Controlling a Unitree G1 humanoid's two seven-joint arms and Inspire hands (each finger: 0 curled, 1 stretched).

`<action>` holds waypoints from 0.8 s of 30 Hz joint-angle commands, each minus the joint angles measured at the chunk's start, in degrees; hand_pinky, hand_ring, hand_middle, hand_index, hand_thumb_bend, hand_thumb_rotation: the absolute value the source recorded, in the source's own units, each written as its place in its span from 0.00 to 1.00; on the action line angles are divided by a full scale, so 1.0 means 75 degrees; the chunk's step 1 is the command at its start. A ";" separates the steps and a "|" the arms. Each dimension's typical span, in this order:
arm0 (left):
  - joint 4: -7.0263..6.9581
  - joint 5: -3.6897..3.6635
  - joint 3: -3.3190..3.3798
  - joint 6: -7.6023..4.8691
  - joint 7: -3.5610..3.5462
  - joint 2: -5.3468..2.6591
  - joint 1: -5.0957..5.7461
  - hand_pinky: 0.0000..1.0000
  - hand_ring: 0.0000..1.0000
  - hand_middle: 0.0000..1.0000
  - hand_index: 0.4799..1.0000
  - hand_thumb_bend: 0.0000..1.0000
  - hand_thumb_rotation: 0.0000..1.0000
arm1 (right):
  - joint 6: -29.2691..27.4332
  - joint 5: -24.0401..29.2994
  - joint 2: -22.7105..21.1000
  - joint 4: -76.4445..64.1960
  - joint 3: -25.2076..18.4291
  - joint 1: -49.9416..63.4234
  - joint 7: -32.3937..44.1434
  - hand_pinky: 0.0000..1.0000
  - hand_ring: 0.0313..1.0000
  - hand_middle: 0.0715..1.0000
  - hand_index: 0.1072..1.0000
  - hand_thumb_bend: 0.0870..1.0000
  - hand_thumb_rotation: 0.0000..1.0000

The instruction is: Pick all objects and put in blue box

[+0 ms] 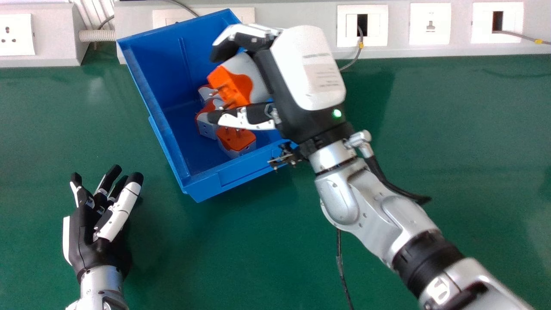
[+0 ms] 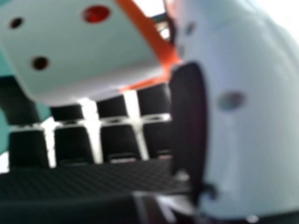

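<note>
My right hand is over the right part of the blue box, its fingers and thumb curled round an orange and white plug adapter with its pins facing the box. In the right hand view the adapter rests against the curled fingers of my right hand, beside the thumb. Below it, several orange and white adapters lie on the box floor, partly hidden by the hand. My left hand is open over the table at the lower left, apart from the box.
The green table runs up to a pale wall trunking with sockets behind the box. A thin black cable hangs below the right forearm. Another cable comes from a socket onto the table's back edge.
</note>
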 commanded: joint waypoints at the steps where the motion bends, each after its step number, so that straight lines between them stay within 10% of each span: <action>1: 0.1027 -0.0138 0.0169 0.1360 0.0529 -0.0392 0.0972 0.82 0.84 0.85 0.68 0.63 0.01 | -0.0218 -0.0172 0.0070 0.0345 0.0226 -0.1004 -0.0421 0.33 0.41 0.46 0.47 0.45 0.00; 16: 0.1106 -0.0073 0.0154 0.1413 0.0755 -0.0330 0.0965 0.80 0.83 0.83 0.54 0.68 0.02 | 0.0459 -0.0409 0.0470 0.2869 0.1093 -0.2608 -0.0373 0.33 0.43 0.48 0.45 0.45 0.00; 20: 0.1093 -0.0125 0.0193 0.1399 0.0720 -0.0362 0.0971 0.79 0.82 0.83 0.54 0.67 0.03 | 0.1860 0.0118 0.0762 0.3090 0.0747 -0.2904 0.1681 0.33 0.44 0.48 0.48 0.45 0.00; 22: 0.1088 -0.0122 0.0190 0.1375 0.0698 -0.0377 0.0981 0.78 0.82 0.83 0.55 0.66 0.02 | 0.2732 0.0212 0.0902 0.2969 0.0708 -0.2978 0.2542 0.67 0.84 0.86 0.85 0.77 0.00; 24: 0.1094 -0.0128 0.0198 0.1380 0.0708 -0.0381 0.0979 0.78 0.82 0.82 0.55 0.66 0.01 | 0.3187 0.0173 0.0928 0.2724 0.0777 -0.2873 0.2653 0.88 0.96 0.96 0.96 0.94 0.09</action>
